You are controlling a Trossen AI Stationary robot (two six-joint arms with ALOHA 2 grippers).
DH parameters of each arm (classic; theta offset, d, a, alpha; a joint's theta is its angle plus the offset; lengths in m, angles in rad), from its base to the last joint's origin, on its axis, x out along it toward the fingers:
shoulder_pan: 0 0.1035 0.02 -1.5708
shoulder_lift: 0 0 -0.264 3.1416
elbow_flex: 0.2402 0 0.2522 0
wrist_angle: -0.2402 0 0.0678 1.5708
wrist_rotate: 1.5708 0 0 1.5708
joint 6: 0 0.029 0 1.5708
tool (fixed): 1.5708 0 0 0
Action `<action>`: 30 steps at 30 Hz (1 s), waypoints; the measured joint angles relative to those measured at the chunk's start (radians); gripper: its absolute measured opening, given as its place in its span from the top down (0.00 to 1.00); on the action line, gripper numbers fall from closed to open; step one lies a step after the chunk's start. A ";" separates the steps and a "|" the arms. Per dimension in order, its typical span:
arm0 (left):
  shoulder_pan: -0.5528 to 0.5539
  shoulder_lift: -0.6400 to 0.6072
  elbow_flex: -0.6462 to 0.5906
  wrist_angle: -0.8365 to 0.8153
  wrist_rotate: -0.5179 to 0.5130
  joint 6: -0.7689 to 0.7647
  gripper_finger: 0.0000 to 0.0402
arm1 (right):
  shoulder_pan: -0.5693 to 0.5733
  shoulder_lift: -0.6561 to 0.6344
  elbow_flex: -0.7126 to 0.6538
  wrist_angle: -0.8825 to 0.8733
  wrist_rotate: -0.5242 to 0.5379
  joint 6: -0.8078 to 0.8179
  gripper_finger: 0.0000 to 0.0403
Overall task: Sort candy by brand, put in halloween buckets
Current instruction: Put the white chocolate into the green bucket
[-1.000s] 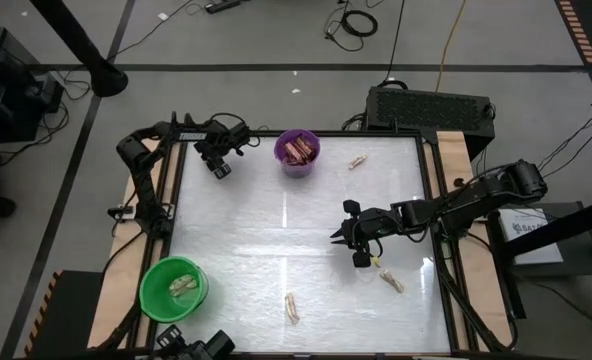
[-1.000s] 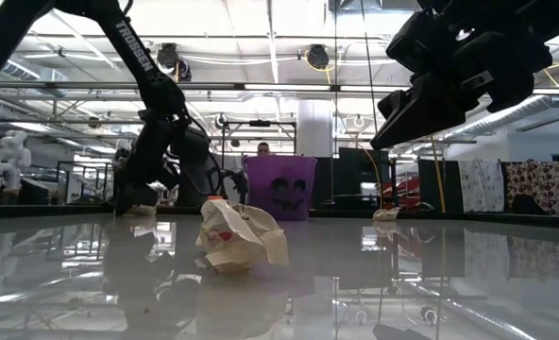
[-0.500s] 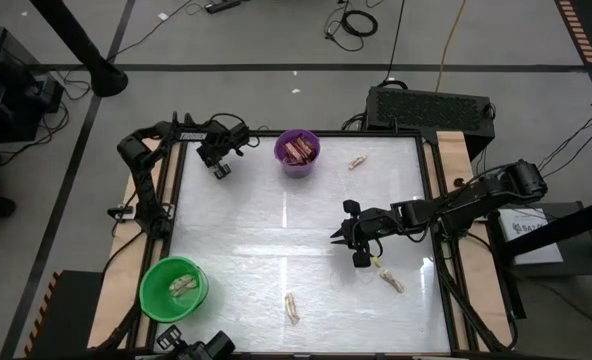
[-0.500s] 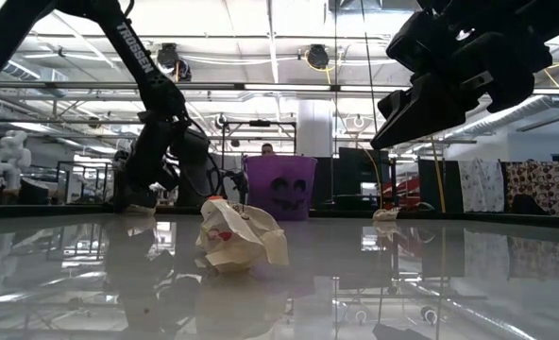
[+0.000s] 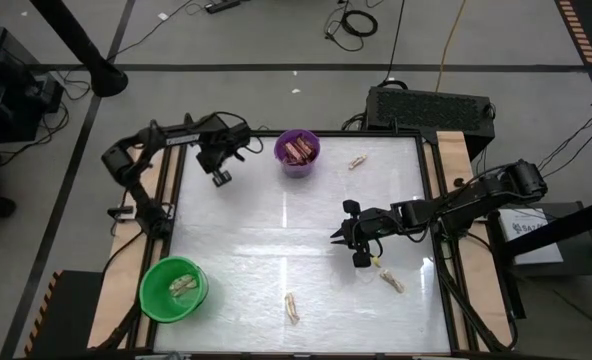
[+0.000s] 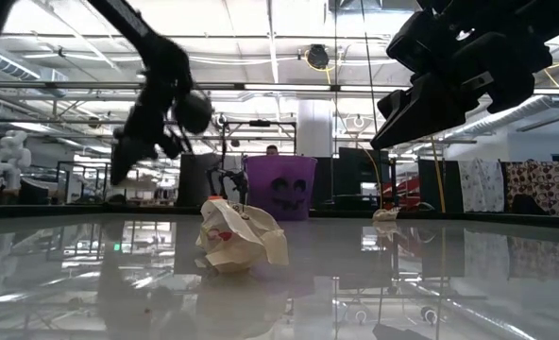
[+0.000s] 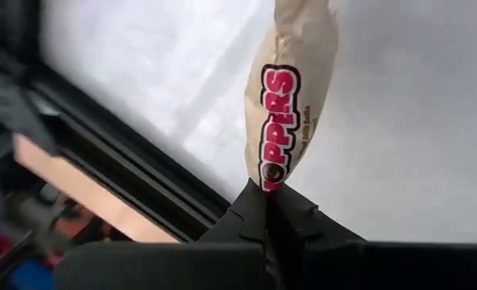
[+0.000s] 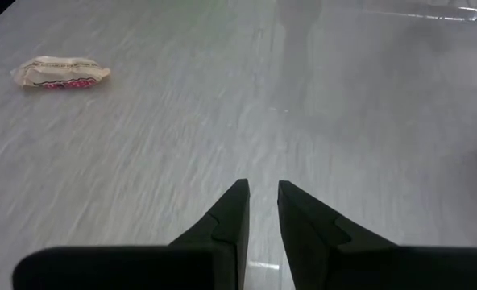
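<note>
The white worktop [image 5: 276, 240] carries a green bucket [image 5: 173, 288] at its near left corner, with pale candy inside, and a smaller purple bucket [image 5: 297, 152] at the far edge, holding dark bars. The left claw [image 7: 267, 211], near the purple bucket, is pinching a cream candy [image 7: 291, 89] by its end. The right claw [image 8: 259, 211] hangs mid-worktop, its fingers slightly spread. Three loose cream candies lie apart: one [image 5: 357, 161] beside the purple bucket, one [image 5: 390, 280] near the right claw, one [image 5: 292, 307] at the near edge.
</note>
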 joint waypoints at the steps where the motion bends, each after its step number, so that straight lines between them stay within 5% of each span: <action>1: -0.022 -0.021 0.009 -0.038 0.037 0.000 0.99 | 0.000 0.000 0.000 0.000 0.000 0.002 0.85; 9: -0.268 -0.236 0.051 -0.230 0.332 -0.098 0.99 | 0.000 0.000 0.000 0.000 0.000 0.012 0.85; 18: -0.661 -0.468 0.054 -0.313 0.615 -0.633 1.00 | 0.000 0.000 0.000 0.000 0.000 0.038 0.85; 30: -1.166 -0.510 0.053 -0.331 0.754 -1.181 1.00 | 0.002 0.000 0.000 0.007 0.000 0.068 0.85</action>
